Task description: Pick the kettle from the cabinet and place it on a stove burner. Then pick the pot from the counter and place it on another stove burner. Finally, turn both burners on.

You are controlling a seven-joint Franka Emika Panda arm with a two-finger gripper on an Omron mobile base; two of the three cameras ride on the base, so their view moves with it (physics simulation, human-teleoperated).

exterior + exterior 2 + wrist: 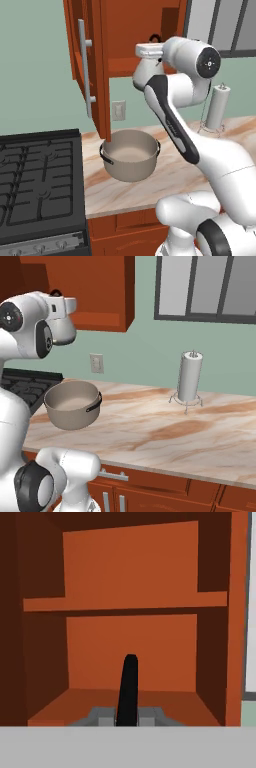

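The pincer (128,718) is closed narrow on the black handle of the kettle (128,692) inside the open cabinet (95,65), while the pot (131,154) stands on the counter (165,426) beside the stove burners (35,180).

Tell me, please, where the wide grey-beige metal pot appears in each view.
Left base view: pot centre, on the counter beside the stove.
Right base view: pot left of centre, on the counter.
Hand view: faces into the wooden cabinet.
Shared landmark: white wall outlet behind the pot.
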